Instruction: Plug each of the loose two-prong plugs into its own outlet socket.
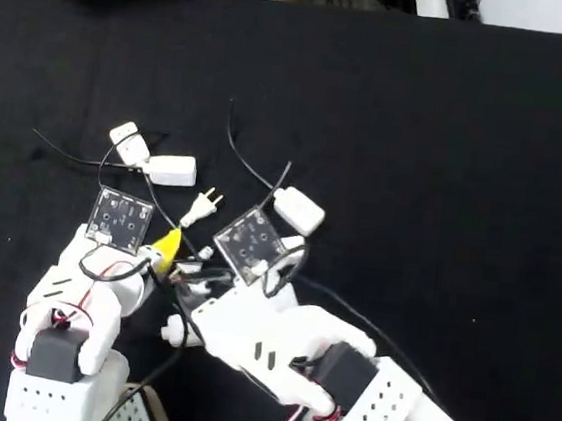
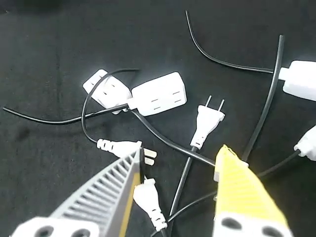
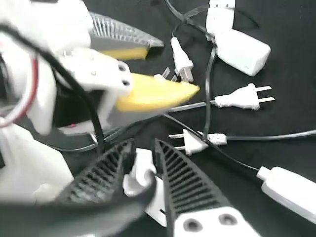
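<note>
The left gripper [image 2: 181, 150] hangs with its fingers spread over crossed cords [image 2: 163, 140]. A plug [image 2: 207, 121] lies unplugged on the bench [image 2: 44, 44], just beside a socket block [image 2: 158, 94]. The right gripper [image 3: 143, 144] has its fingers pinched on a white piece [image 3: 140, 177], close under the other arm's yellow finger [image 3: 158, 94].

The grippers are crowded, so a move by either could knock the other. The cords overlap, so lifting one plug would likely drag a neighbour or twist the block. The block lies loose and may slide when prongs press in. If the left fingers close here, they could catch a cord along with the plug — or instead of it.

I cannot tell whether the white piece is a plug or a socket, because the fingers cover its ends. In the high view the arms hide that grip. A second plug [image 2: 118, 146] lies partly under the grey finger [image 2: 113, 182].
</note>
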### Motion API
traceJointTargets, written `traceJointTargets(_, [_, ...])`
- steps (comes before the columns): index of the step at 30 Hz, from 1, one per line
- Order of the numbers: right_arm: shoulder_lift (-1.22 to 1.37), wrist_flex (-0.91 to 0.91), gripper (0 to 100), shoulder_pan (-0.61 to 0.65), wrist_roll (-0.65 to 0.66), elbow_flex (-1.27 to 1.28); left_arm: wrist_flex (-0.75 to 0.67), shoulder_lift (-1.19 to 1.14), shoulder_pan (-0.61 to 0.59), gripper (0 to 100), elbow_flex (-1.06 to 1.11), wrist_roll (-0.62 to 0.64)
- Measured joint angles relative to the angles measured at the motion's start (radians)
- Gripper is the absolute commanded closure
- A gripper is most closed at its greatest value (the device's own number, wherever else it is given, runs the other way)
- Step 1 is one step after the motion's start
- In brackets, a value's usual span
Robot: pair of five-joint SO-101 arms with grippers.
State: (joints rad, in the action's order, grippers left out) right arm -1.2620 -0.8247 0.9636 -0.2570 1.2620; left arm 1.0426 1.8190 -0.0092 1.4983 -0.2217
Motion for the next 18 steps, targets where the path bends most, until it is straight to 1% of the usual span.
traceJointTargets(3, [0.0, -0.003, 98.6, -0.002, 0.0, 0.0, 0.0, 0.0, 0.0, 76, 0.0, 0.0])
traceJointTargets(7, [0.0, -0.043, 98.6, -0.094, 0.032, 0.0, 0.035, 0.0, -0.049, 76, 0.0, -0.014])
traceJointTargets(11, [0.0, -0.133, 98.6, -0.129, 0.043, 0.0, 0.15, 0.0, -0.132, 76, 0.0, -0.149])
traceJointTargets(14, [0.0, -0.215, 98.6, -0.141, 0.043, -0.017, 0.227, 0.0, -0.155, 76, 0.0, -0.259])
traceJointTargets(18, [0.003, -0.265, 98.6, -0.169, 0.029, -0.057, 0.249, 0.003, -0.172, 76, 0.0, -0.292])
